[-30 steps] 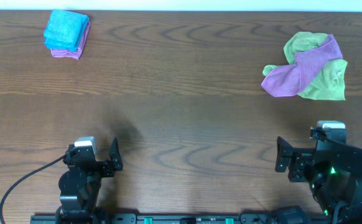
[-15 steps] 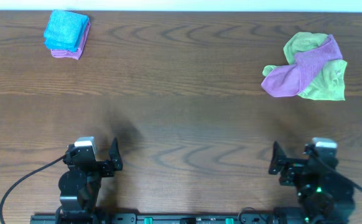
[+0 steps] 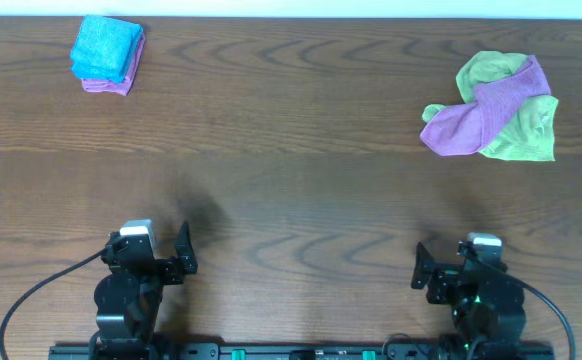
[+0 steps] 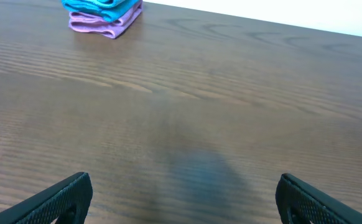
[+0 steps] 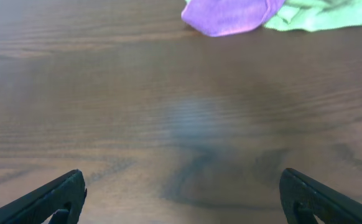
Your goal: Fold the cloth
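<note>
left hand and right hand low over table, fingers wide apart

The change was in the right arm. One second earlier it stood far at the right side of the table, with its body spread wide toward the right edge. Half a second later it was already more to the left and lower in the overhead view, nearer to the front edge. At the last moment it sat drawn in and compact. The right end effector had gone left with it, and it ended farther from the crumpled green and purple cloth than before.
</note>
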